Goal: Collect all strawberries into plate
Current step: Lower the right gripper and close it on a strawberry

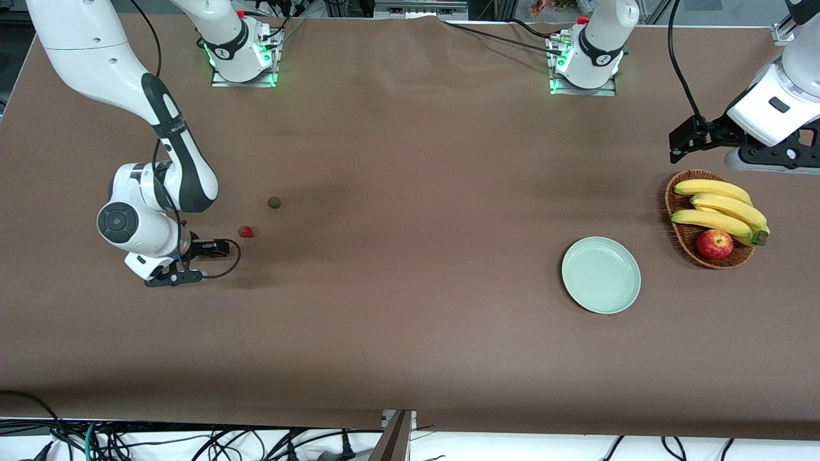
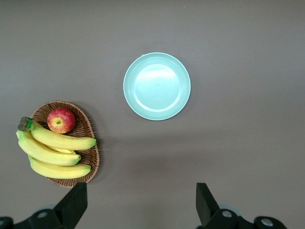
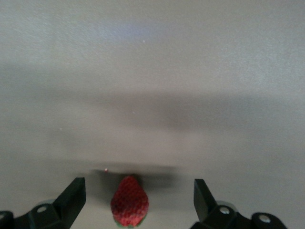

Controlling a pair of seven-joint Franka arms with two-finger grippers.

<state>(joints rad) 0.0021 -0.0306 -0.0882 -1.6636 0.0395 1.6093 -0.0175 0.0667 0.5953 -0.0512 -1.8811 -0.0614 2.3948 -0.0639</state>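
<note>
Two strawberries lie on the table toward the right arm's end: one [image 1: 246,231] red, one [image 1: 275,202] farther from the front camera, showing its green cap. A third strawberry [image 3: 129,205] shows only in the right wrist view, on the table between the open fingers of my right gripper [image 3: 138,184]. In the front view that gripper [image 1: 163,272] is low over the table, beside the red strawberry. The mint-green plate [image 1: 601,274] is empty, toward the left arm's end; it also shows in the left wrist view [image 2: 157,86]. My left gripper [image 2: 140,188] [image 1: 778,157] is open, empty, high beside the basket.
A brown wicker basket [image 1: 672,198] stands beside the plate, holding bananas [image 1: 721,208] and a red-yellow apple [image 1: 714,244]. It also shows in the left wrist view [image 2: 90,157]. Both arm bases stand along the table's edge farthest from the front camera.
</note>
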